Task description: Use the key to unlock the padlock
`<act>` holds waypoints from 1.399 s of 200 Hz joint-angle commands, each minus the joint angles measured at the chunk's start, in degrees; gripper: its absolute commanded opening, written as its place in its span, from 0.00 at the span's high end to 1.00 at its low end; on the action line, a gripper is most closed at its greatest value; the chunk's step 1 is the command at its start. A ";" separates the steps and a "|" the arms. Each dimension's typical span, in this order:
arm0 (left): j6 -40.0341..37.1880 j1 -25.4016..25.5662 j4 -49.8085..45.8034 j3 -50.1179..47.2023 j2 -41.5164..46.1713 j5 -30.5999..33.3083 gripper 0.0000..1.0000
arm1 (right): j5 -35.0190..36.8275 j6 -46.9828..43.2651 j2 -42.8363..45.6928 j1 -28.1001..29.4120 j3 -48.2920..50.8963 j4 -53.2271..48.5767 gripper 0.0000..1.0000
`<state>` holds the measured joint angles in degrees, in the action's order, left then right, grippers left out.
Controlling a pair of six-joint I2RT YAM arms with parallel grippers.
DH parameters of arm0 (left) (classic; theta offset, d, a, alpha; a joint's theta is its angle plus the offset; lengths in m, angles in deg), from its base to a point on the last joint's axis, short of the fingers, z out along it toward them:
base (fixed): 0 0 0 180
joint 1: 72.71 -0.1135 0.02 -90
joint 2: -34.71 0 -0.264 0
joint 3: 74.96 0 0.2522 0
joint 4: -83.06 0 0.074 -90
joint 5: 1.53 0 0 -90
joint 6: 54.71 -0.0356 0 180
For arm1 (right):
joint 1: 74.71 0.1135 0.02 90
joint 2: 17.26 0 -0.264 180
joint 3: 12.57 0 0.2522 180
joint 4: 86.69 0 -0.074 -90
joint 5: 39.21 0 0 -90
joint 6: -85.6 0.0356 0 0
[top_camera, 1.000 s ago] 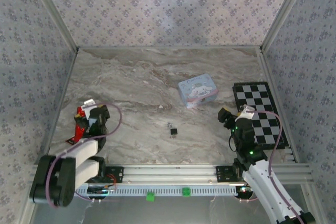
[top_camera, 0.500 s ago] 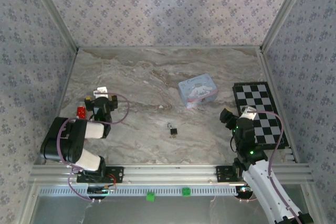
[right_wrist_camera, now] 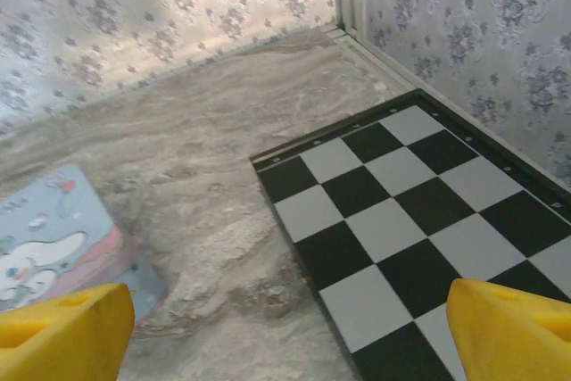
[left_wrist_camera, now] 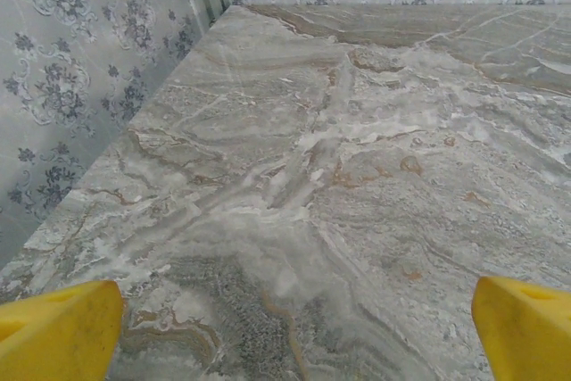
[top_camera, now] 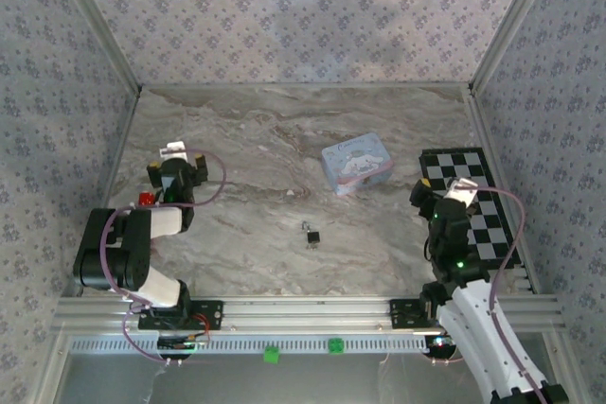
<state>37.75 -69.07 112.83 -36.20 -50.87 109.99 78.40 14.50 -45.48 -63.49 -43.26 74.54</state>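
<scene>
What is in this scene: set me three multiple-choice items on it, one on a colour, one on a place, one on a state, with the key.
1. The chequered mat has squares of:
A. red and white
B. black and white
C. blue and yellow

2. The padlock lies:
A. on the bare table, nearer the arm bases than the pale-blue tin
B. on top of the tin
C. on the mat

3. The left gripper is:
A. shut on the padlock
B. shut on a key
C. open, holding nothing

Key:
1 B, the right wrist view shows black and white squares.
2 A, the top view shows it alone on the marble, apart from tin and mat.
3 C, its yellow fingers stand wide apart with bare marble between them.
</scene>
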 commanded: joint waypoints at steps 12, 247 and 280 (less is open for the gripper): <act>-0.87 -0.70 15.43 -5.60 -4.45 -4.16 0.00 | 6.32 -5.45 -6.66 -1.61 -0.57 6.39 0.07; 0.08 -0.83 6.92 -3.04 -2.41 -4.12 0.00 | -19.40 -23.99 -55.83 -8.16 1.55 61.43 0.01; 0.03 -0.85 6.92 -3.19 -2.40 -4.19 0.00 | -16.53 -18.50 -59.32 -11.23 -4.55 53.91 0.01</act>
<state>37.69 -69.61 118.82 -40.62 -53.21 106.41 63.15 -8.78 -104.87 -71.93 -43.96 131.41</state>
